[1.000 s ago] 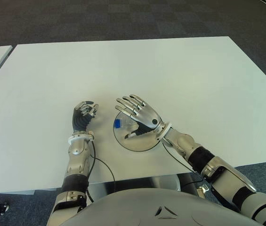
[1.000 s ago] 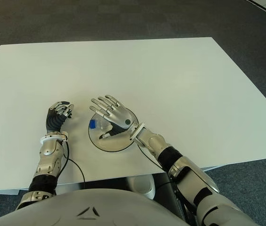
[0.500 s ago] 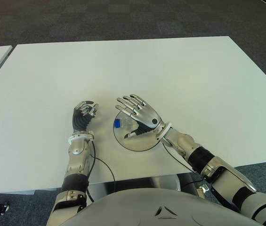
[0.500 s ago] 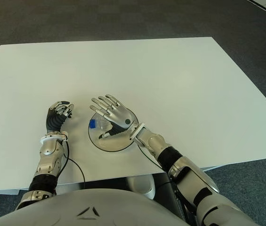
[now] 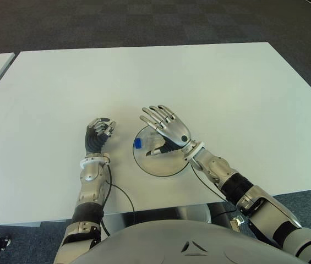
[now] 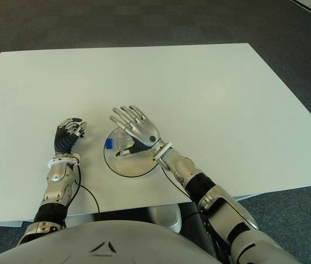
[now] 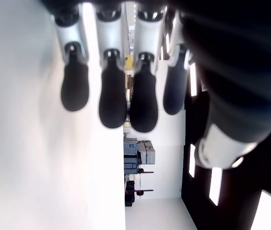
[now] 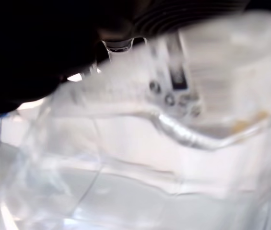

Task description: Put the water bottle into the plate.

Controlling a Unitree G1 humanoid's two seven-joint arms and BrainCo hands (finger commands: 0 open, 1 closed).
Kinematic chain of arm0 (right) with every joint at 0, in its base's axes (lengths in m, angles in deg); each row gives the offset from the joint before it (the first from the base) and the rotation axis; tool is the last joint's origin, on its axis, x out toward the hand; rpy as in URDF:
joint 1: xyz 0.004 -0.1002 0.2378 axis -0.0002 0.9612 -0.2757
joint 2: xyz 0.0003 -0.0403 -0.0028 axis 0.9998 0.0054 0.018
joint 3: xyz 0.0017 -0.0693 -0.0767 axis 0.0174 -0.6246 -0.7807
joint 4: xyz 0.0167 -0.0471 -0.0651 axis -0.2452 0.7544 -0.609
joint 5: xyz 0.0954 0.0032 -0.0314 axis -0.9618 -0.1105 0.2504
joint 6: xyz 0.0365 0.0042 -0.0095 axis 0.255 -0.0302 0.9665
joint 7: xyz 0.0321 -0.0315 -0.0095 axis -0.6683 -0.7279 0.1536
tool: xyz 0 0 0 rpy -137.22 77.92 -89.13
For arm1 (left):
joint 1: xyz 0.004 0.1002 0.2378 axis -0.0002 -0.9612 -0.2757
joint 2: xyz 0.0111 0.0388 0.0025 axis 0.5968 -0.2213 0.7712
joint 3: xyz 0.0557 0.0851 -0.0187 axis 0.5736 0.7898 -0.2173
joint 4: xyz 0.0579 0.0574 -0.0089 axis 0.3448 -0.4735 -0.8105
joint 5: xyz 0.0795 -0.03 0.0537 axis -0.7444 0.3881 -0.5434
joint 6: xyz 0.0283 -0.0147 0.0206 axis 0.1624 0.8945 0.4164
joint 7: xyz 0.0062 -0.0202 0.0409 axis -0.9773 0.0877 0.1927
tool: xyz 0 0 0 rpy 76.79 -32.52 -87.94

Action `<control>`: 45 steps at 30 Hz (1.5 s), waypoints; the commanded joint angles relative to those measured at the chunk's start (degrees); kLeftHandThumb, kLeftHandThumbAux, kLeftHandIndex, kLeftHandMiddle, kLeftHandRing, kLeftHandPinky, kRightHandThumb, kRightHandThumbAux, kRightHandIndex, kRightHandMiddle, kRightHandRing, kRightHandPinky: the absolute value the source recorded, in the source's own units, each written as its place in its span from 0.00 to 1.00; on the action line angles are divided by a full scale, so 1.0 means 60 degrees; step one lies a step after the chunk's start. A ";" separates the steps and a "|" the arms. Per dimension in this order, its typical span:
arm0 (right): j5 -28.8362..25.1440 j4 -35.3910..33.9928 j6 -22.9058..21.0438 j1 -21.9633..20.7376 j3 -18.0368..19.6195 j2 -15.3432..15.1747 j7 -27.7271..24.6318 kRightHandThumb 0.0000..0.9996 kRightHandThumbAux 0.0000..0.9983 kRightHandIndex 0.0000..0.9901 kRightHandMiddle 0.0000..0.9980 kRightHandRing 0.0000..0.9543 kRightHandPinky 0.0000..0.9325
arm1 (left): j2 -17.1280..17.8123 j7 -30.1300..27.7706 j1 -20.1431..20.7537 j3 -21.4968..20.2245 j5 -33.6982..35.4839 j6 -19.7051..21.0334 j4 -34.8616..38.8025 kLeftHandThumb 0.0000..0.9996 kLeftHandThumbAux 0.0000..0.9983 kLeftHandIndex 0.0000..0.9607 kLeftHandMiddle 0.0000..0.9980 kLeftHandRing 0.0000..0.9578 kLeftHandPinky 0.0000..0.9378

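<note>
The water bottle, clear with a blue cap, lies on its side inside the plate, a round glass dish near the front edge of the white table. The cap end points toward the robot's left, just within the rim on that side. The right hand is above the far part of the plate with its fingers spread wide and gripping nothing; only the thumb reaches down toward the bottle's body, and whether it touches cannot be told from the eye views. The right wrist view is filled by the transparent bottle at very close range, so the palm sits just over it. The left hand shows just left of the plate, its fingers curled with nothing in them, thumb alongside; the left wrist view confirms an empty curl. Judgement: placement looks complete and the release done. Risks from here: the bottle is round and lying flat, so a brush from the thumb or palm on withdrawal could roll it toward the low near or far rim and out onto the table. A sideways drag could also shift the light dish itself, which sits close to the table's near edge. A straight lift clear of the bottle seems safest.
</note>
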 commanded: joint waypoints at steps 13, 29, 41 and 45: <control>-0.2996 0.2105 0.3789 -0.0547 0.1522 0.0485 0.3841 0.04 0.42 0.00 0.00 0.00 0.00 | -0.0053 -0.0172 -0.0015 -0.0033 0.0228 0.0185 -0.0474 0.71 0.71 0.45 0.68 0.69 0.68; -0.6432 0.1847 0.6133 0.0174 0.3582 0.1057 0.1771 0.09 0.56 0.00 0.00 0.00 0.00 | 0.0024 -0.0108 -0.0048 0.0032 0.0132 0.0295 -0.0320 0.71 0.71 0.45 0.69 0.69 0.68; -0.8716 0.3772 0.7111 0.0010 0.5143 0.1867 0.0275 0.05 0.67 0.00 0.00 0.00 0.00 | -0.0017 -0.0062 -0.0123 0.0027 0.0107 0.0634 0.0032 0.71 0.71 0.45 0.68 0.68 0.68; -1.0565 0.4175 0.6935 -0.0033 0.5786 0.2501 -0.1267 0.05 0.73 0.01 0.00 0.00 0.03 | -0.0002 -0.0121 -0.0072 -0.0023 0.0193 0.0659 -0.0035 0.71 0.71 0.45 0.68 0.69 0.69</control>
